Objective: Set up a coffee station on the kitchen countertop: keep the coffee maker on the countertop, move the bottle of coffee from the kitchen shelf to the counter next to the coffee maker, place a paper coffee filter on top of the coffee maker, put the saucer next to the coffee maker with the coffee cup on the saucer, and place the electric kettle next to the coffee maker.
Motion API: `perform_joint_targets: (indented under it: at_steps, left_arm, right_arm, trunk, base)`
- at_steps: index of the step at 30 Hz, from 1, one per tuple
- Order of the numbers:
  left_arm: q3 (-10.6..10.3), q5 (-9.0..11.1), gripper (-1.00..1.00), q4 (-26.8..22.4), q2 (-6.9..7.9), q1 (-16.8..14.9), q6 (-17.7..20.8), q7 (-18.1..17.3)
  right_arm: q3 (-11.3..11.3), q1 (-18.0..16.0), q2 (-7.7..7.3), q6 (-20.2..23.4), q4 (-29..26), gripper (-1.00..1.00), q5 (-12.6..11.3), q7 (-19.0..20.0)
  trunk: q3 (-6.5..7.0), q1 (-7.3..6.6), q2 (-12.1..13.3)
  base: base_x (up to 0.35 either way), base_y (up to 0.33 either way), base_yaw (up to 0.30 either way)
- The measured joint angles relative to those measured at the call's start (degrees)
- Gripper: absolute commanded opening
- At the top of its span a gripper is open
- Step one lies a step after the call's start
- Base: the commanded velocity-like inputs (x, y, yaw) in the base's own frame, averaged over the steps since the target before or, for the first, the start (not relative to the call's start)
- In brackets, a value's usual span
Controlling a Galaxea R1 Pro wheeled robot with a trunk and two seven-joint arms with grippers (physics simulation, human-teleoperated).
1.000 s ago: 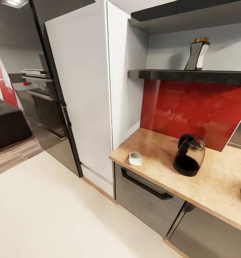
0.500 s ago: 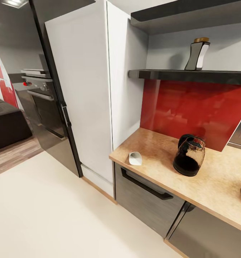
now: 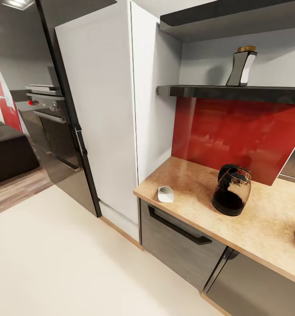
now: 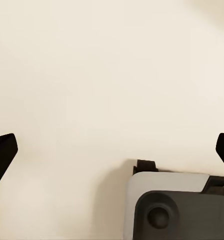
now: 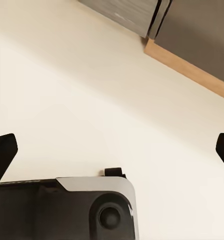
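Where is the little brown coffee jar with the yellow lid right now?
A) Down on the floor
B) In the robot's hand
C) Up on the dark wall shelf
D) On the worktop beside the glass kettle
C. In the head view the bottle of coffee stands upright on the kitchen shelf, well above the worktop where the electric kettle sits.

No legible text, label, brand, number or sign appears on any surface in the head view or either wrist view. The bottle of coffee (image 3: 242,66) carries a pale panel with no readable characters
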Motion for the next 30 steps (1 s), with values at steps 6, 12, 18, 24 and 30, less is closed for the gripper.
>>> perform_joint_targets:
  at_steps: [6,12,18,24,30]
  left_arm:
    - [-0.1,-0.1,1.00,0.0,0.02,0.0,-0.1,0.0]
    - [-0.1,0.0,1.00,0.0,0.05,0.0,-0.1,0.0]
    - [-0.1,0.0,1.00,0.0,0.07,0.0,-0.1,0.0]
    - [0.0,0.1,1.00,0.0,0.07,0.0,-0.1,0.0]
    - [0.0,0.0,1.00,0.0,0.16,0.0,0.0,0.2]
  right_arm:
    - [0.1,0.0,0.06,0.0,0.0,1.00,-0.1,0.3]
    - [0.1,0.0,0.07,0.0,0.0,1.00,-0.1,0.3]
    - [0.1,0.0,0.11,0.0,0.0,1.00,-0.1,0.3]
    - [0.2,0.0,0.23,-0.2,-0.1,1.00,-0.1,0.1]
    - [0.5,0.0,0.36,-0.1,-4.4,1.00,0.3,0.1]
  trunk:
    - [0.00,0.00,0.0]
    - [0.00,0.00,0.0]
    - [0.00,0.00,0.0]
    - [0.00,-0.02,0.0]
    - [0.00,-0.02,0.0]
  base:
    - [0.000,0.000,-0.200]
    - [0.000,0.000,-0.288]
    - [0.000,0.056,-0.178]
    - [0.085,0.278,-0.010]
    - [0.231,0.218,0.000]
